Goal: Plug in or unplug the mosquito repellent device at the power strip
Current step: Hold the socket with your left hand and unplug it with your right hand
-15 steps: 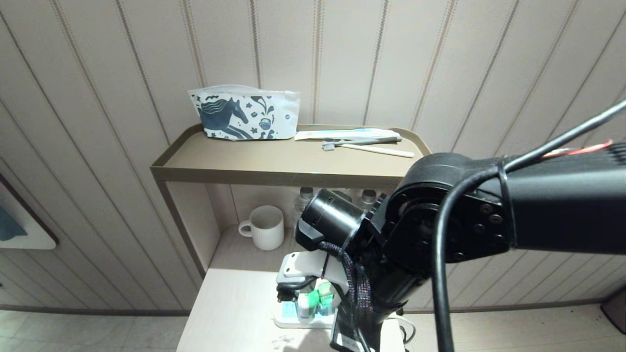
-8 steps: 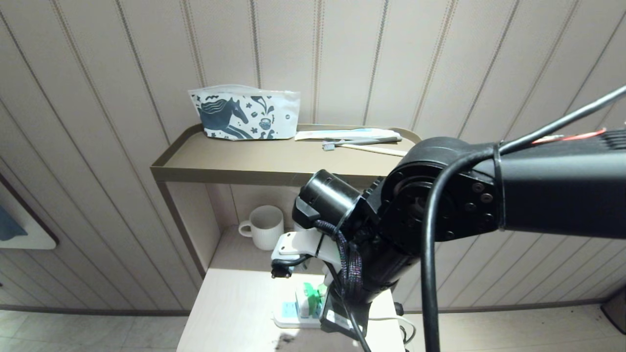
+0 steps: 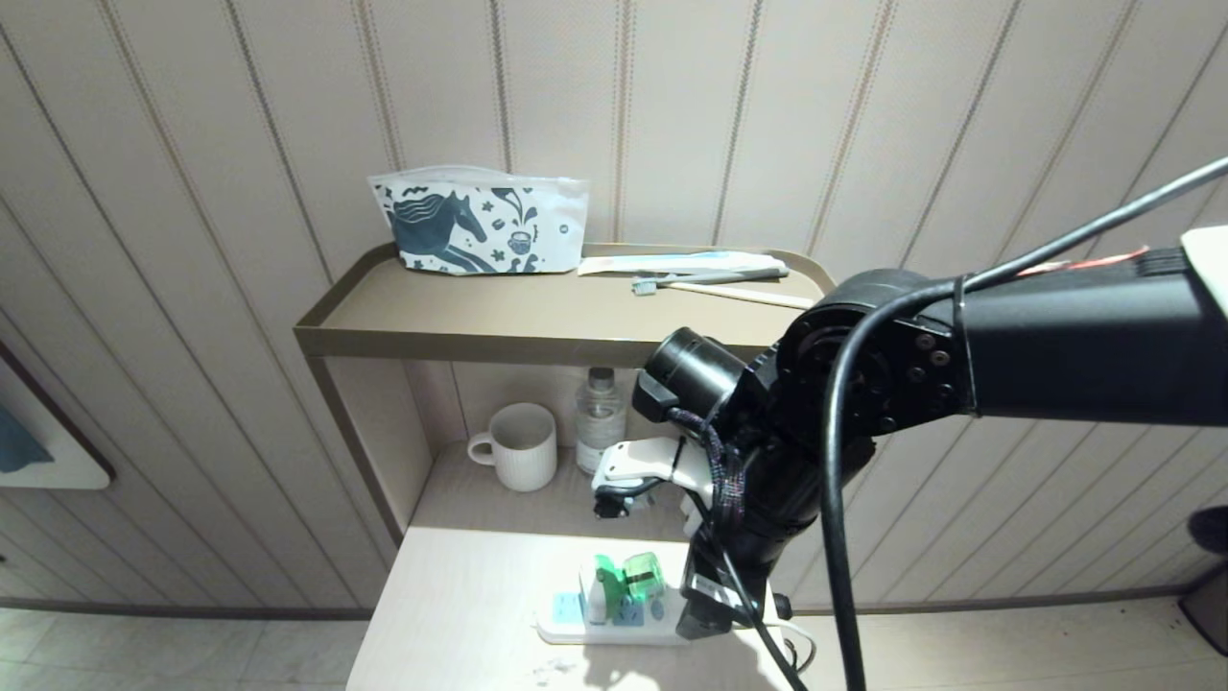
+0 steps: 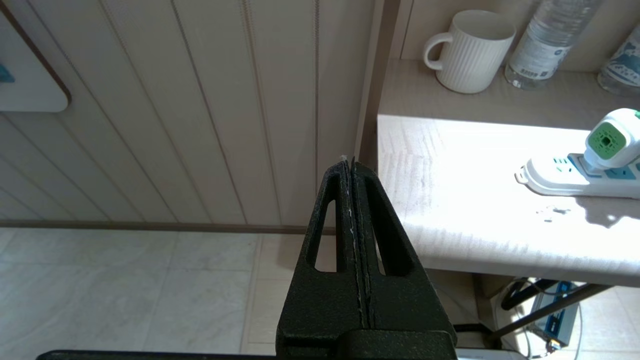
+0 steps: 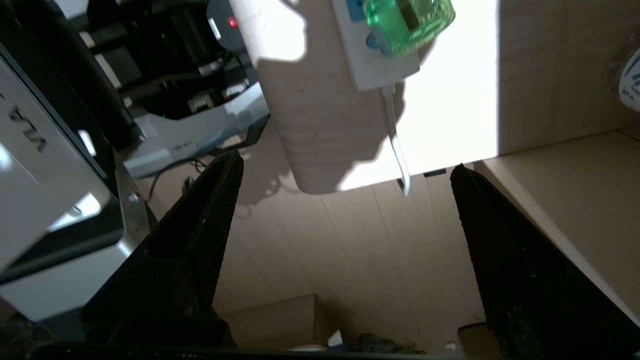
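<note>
The mosquito repellent device [image 3: 628, 579], white cap over a clear green bottle, stands on the white power strip [image 3: 576, 629] near the table's front edge, free of any grip. The left wrist view shows its white cap with the green square [image 4: 606, 142] seated on the strip [image 4: 555, 177]. My right arm [image 3: 758, 480] hangs just right of the device. My right gripper [image 5: 346, 161] is open and empty, off the strip's cable end, with the device [image 5: 407, 20] and strip [image 5: 377, 70] beyond its tips. My left gripper [image 4: 350, 165] is shut, parked left of the table above the floor.
A white mug [image 3: 523, 446] and a water bottle [image 3: 600, 422] stand on the lower shelf behind the strip. The upper shelf [image 3: 432, 336] carries a horse-print pouch [image 3: 480, 226] and a toothbrush [image 3: 720, 283]. The strip's white cable [image 5: 397, 145] runs off the table edge.
My right gripper has opened and pulled back to the right of the device. The device stays on the strip. The bottle behind is now uncovered.
</note>
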Motion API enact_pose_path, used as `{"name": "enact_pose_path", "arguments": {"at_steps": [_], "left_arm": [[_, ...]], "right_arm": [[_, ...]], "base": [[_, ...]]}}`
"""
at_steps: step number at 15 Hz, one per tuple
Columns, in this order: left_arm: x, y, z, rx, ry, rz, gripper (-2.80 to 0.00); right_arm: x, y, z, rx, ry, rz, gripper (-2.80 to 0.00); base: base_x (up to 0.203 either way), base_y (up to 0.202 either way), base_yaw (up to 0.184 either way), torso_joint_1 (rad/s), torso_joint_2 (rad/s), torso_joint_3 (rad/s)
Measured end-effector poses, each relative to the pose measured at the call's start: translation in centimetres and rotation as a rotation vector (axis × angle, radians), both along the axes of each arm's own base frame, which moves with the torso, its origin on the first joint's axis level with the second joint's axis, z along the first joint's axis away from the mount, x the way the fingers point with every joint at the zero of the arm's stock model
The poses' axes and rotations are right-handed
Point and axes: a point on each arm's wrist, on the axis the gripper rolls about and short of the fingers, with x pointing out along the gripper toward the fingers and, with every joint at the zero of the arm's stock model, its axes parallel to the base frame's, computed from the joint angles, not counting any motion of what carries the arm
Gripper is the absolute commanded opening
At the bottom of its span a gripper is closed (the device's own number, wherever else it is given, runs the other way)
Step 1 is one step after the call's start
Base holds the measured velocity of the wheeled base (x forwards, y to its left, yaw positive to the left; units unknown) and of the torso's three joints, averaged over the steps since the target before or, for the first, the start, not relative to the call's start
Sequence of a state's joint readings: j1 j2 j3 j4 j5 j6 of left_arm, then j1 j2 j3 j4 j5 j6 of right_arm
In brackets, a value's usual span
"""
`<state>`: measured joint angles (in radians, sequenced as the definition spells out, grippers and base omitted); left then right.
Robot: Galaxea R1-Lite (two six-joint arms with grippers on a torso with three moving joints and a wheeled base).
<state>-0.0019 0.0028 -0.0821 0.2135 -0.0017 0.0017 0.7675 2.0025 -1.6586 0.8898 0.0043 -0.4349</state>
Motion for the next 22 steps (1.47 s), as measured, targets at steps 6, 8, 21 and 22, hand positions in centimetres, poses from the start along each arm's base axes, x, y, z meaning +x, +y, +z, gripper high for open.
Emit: {"name": "enact_pose_path", "arguments": {"at_steps": [6,8,21,22], "left_arm": [[0.0,0.0,0.0,0.001,0.000,0.001,-2.80],[0.0,0.0,0.0,0.001,0.000,0.000,-2.80],[0.0,0.0,0.0,0.001,0.000,0.000,-2.80],[0.0,0.0,0.0,0.001,0.000,0.000,-2.80]], "right_arm": [[0.1,-3.3,0.3,-0.038,-0.035,0.038,0.00],[0.4,-3.1,0.5,-0.001,-0.064,0.033,0.00],[3.7,-0.2,-0.9,0.104,-0.164,0.259,0.00],[4.2,0.1,-1.2,0.100,-0.211,0.263,0.00]], "base": [[0.000,0.000,0.000,0.000,0.00,0.000],[0.000,0.000,0.000,0.000,0.00,0.000],[0.000,0.000,0.000,0.000,0.00,0.000],[0.000,0.000,0.000,0.000,0.00,0.000]]}}
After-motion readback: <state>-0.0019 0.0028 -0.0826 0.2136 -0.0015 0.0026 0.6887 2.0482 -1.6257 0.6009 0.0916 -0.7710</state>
